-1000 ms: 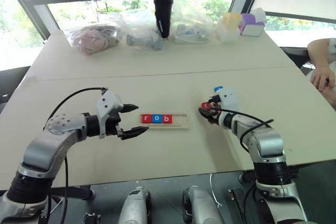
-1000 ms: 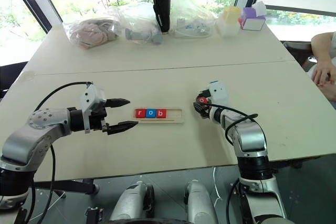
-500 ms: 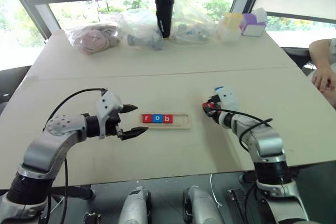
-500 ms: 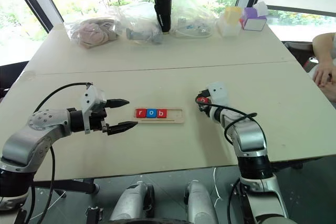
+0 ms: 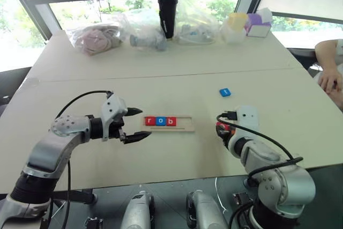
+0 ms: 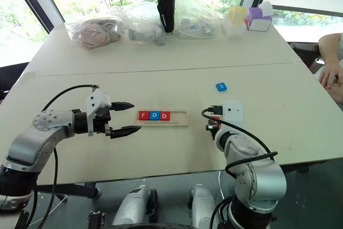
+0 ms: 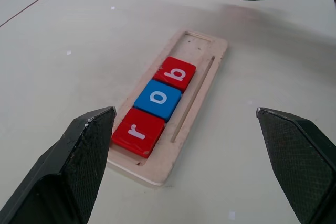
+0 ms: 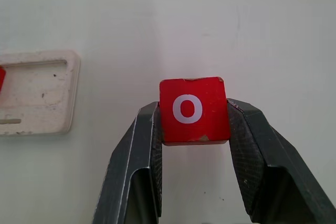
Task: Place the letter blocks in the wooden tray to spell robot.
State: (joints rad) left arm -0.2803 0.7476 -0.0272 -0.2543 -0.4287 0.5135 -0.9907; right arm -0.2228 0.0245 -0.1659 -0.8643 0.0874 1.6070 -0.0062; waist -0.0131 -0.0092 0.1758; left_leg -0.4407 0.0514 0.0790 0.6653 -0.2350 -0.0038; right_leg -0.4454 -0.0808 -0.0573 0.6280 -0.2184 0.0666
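The right pincer (image 8: 194, 124) is clenched on a red "o" block (image 8: 193, 110), lifted off the surface (image 5: 177, 154) near its front edge; the left pincer (image 5: 138, 124) hangs released beside the wooden tray (image 5: 184, 123), which holds "r", "o", "b"; a blue block (image 5: 225, 92) lies further back.

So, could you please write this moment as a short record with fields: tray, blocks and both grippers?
tray: wooden tray on the table, holding red r, blue o, red b; two places free
loose block: blue tile on the table, beyond the right gripper
held block: red o tile
right gripper: shut on the red o tile, right of the tray
left gripper: open, holding nothing, left of the tray
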